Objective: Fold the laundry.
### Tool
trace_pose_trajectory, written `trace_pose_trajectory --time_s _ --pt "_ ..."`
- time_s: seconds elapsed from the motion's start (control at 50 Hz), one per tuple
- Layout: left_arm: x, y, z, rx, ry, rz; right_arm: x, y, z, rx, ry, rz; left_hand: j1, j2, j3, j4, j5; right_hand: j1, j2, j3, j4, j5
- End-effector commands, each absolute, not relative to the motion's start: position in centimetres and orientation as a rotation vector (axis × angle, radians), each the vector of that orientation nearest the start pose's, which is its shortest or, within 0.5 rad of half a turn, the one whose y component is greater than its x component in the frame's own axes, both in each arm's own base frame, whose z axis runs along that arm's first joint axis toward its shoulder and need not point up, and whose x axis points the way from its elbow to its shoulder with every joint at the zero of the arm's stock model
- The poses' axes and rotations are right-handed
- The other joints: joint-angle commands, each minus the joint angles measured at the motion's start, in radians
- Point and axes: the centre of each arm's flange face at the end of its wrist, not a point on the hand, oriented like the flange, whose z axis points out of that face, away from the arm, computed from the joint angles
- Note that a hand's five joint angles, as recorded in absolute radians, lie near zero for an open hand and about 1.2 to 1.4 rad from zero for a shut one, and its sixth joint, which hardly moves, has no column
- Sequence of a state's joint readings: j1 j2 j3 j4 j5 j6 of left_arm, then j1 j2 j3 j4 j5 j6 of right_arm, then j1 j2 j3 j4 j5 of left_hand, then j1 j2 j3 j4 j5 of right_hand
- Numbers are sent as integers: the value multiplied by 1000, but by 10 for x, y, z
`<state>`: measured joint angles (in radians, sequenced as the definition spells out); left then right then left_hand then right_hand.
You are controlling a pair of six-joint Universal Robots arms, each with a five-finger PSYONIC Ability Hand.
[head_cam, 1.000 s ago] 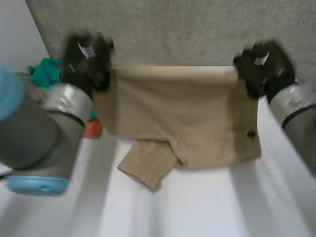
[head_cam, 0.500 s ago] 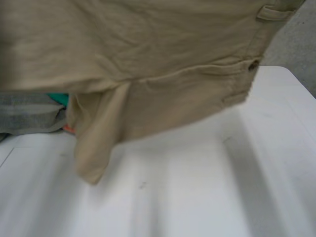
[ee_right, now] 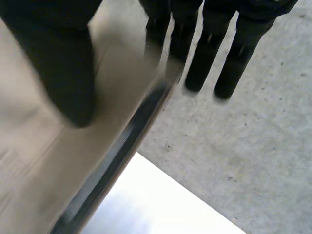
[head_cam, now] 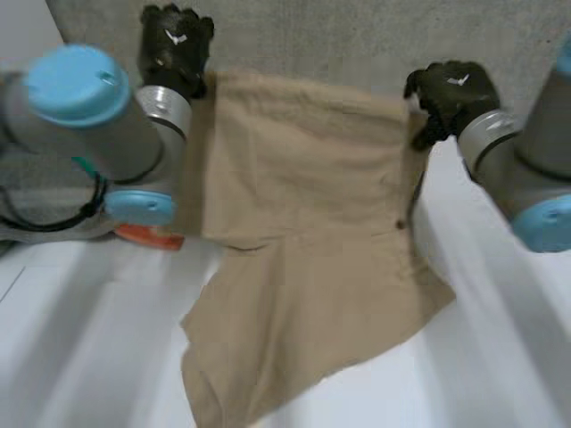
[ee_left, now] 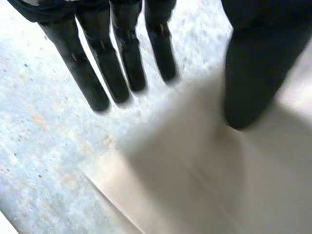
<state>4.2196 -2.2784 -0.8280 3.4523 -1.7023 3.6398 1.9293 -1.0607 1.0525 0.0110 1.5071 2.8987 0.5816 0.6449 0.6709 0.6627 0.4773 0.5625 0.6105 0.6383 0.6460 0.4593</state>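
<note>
- The tan garment (head_cam: 303, 205) hangs from its two upper corners near the table's far edge, its lower half spilling onto the white table (head_cam: 500, 357) toward the near edge.
- The left hand (head_cam: 174, 45) seems to pinch one corner between thumb and straight fingers, though blur makes that uncertain. The right hand (head_cam: 451, 89) pinches the other corner the same way.
- Risk: such shallow pinches on thin cloth could slip, dropping one corner so the garment collapses crooked.
- Risk: the uneven, pointed hem may bunch as it is laid down.
- The fabric is soft, matte woven cotton, creased, with a small dark button (head_cam: 399, 224) near its right seam.
</note>
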Motion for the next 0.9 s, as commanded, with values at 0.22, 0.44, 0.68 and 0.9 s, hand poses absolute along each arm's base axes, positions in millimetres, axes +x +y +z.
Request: trace_pose_trajectory --time_s 0.22,0.44,0.68,0.9 --pt "-328 -333 296 692 1709 -2268 269 -324 287 -844 2023 -2081 -395 -458 -484 -476 -465 -388 -436 -464 -471 -459" --pt "-297 -197 264 954 1988 -2123 232 -256 215 -1501 2188 -1619 -263 -326 -352 -344 -333 -187 -235 -263 -271 -258" --pt "-255 -106 191 1186 2306 -1770 215 -247 159 -1595 2060 -1625 -180 -243 -269 -261 -250 -8 -56 -84 -91 -79" --pt "-240 -78 164 1250 2415 -1616 213 -262 123 -1590 2071 -1634 -189 -252 -278 -270 -259 236 188 160 152 164"
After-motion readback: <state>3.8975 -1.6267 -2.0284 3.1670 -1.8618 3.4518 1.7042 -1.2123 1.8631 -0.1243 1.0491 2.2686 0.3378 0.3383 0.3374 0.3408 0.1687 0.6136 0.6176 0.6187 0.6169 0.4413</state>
